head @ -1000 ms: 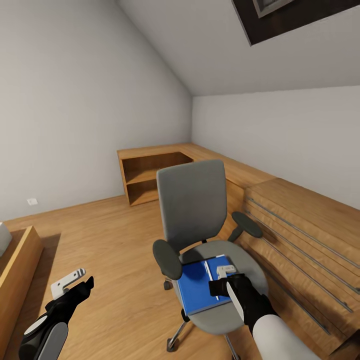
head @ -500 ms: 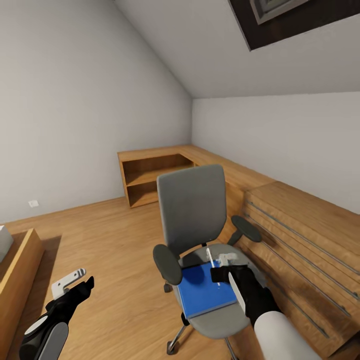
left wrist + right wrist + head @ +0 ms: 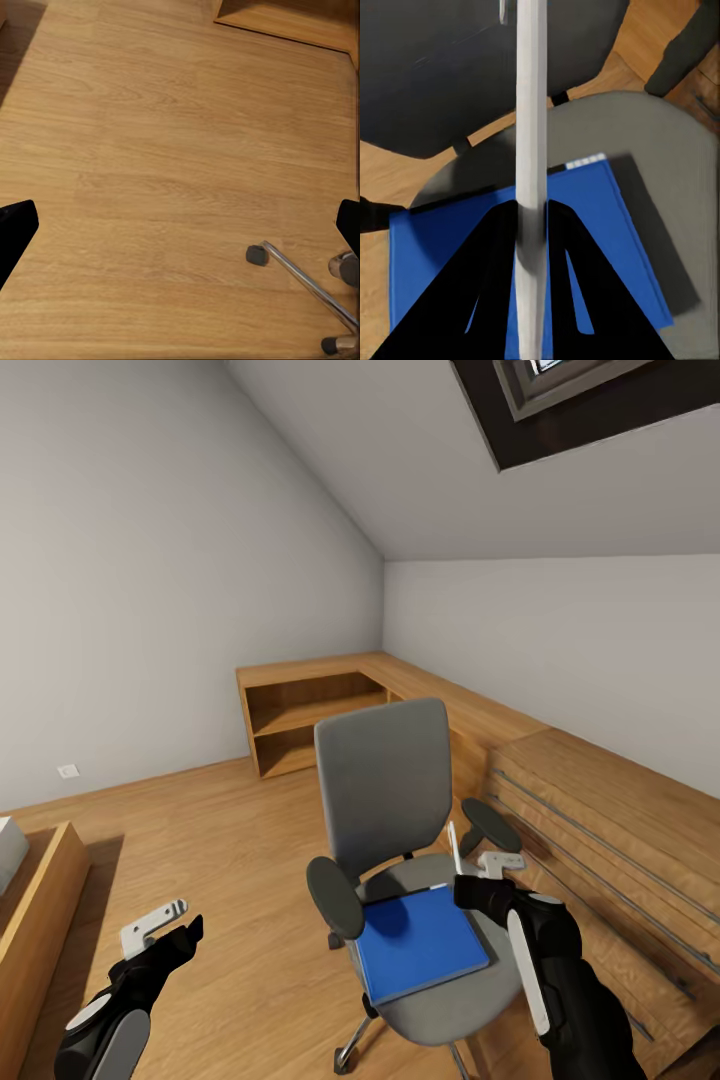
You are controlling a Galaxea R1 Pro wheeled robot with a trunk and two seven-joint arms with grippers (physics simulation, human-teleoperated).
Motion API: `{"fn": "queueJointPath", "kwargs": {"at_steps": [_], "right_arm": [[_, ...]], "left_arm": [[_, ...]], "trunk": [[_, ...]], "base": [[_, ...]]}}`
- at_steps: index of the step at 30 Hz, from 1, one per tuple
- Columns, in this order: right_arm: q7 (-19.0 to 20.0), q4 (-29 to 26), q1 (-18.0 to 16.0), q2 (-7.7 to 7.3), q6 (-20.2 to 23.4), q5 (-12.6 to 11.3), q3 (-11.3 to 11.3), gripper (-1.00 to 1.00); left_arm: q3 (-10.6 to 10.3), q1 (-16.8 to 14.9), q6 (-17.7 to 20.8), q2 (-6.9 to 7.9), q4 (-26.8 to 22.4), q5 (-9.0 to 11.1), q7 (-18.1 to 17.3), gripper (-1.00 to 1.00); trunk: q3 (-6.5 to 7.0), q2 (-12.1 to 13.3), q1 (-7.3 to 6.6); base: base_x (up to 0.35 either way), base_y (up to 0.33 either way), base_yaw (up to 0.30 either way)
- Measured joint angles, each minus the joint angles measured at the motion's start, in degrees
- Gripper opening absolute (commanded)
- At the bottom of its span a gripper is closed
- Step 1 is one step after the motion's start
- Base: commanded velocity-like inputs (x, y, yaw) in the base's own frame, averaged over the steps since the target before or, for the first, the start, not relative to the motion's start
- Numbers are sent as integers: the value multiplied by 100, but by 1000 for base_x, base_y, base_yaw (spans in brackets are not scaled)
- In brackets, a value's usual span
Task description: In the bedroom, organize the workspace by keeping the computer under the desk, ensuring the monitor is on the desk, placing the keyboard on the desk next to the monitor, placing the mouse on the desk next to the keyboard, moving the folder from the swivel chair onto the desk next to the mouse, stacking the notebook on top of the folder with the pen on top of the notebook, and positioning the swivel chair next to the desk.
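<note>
Between the right gripper's (image 3: 531,225) two black fingers we hold the pen (image 3: 531,135), clamped tight on its white shaft, as the right wrist view shows. From the head view that gripper (image 3: 478,882) hangs above the right edge of the chair seat, and the pen (image 3: 453,847) stands almost upright out of it. A second ago the pen lay flat on the folder; half a second ago it was tipping up; now we have it clear of the blue cover. Under it the folder (image 3: 420,942) lies flat on the seat of the chair (image 3: 385,785), with nothing else on top that we can see. The chair sits on the wood floor just beside the low wooden cabinet (image 3: 610,830).

Our left gripper (image 3: 165,940) hovers low over bare floor (image 3: 165,150), fingers spread wide and empty, with a chrome leg of the chair base (image 3: 304,274) nearby.

We judge that lifting the pen frees the folder for moving. The pen must wait somewhere safe, since it goes on last. A desk shows behind the chair.
</note>
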Motion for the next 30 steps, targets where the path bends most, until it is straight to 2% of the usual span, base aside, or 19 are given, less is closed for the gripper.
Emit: {"fn": "queueJointPath", "kwargs": {"at_steps": [5, 11, 13, 14, 16, 20, 21, 22, 23, 24, 28, 29, 30], "right_arm": [[16, -296, 114, -5, 285, -267, -150, -100], [21, -420, 129, -7, 349, -314, -211, -100], [28, -445, 131, -5, 354, -320, -350, -100], [41, -473, 131, 14, 336, -350, -625, -100], [46, -502, 132, 26, 310, -424, -766, -100], [54, -544, 132, 26, 302, -488, -907, -100], [67, -574, 133, 25, 289, -624, -1046, -100], [69, -578, 133, 23, 288, -651, -1068, -100], [68, -578, 133, 27, 284, -643, -1343, -100], [70, -580, 134, 31, 288, -671, -1407, -100], [71, -578, 133, 36, 293, -680, -1525, -100], [82, -580, 133, 37, 287, -678, -1560, -100], [83, -581, 133, 37, 287, -682, -1562, -100]], "left_arm": [[-168, 7, 5, 0, 0, 0, -1, 100], [-258, 9, 10, -1, 0, 0, -4, 100], [-266, 9, 11, -1, 0, 0, -6, 100], [-272, 9, 11, -2, 1, 0, -6, 100], [-275, 9, 11, -2, 5, 0, -7, 100], [-277, 9, 12, -2, 8, -2, -2, 100], [-280, 9, 13, -2, 9, -5, 2, 100], [-282, 8, 13, -3, 9, -4, 4, 100], [-506, 9, 30, -4, 9, -1, 35, 100], [-588, 9, 36, -4, 9, -7, 93, 100], [-957, 10, 36, 1, 9, -4, 427, 100], [-1231, 11, 24, 8, 8, 6, 712, 100], [-1259, 10, 24, 8, 8, 0, 742, 100]], "trunk": [[90, 201, -110], [198, 442, -239], [233, 522, -282], [251, 562, -304], [287, 642, -348], [359, 803, -437], [380, 843, -461], [401, 883, -483], [422, 923, -505], [442, 963, -527], [514, 1124, -615], [532, 1164, -637], [550, 1204, -659]], "base": [[-1, 0, 0], [-163, 0, 0], [-302, 0, 0], [-322, 0, 0], [-329, 0, 0], [-205, 0, -35], [-13, 0, -184], [-1, 0, -264], [-1, 0, -274], [0, 0, -271], [0, 0, -118], [0, 0, -18], [0, 0, -11]]}}
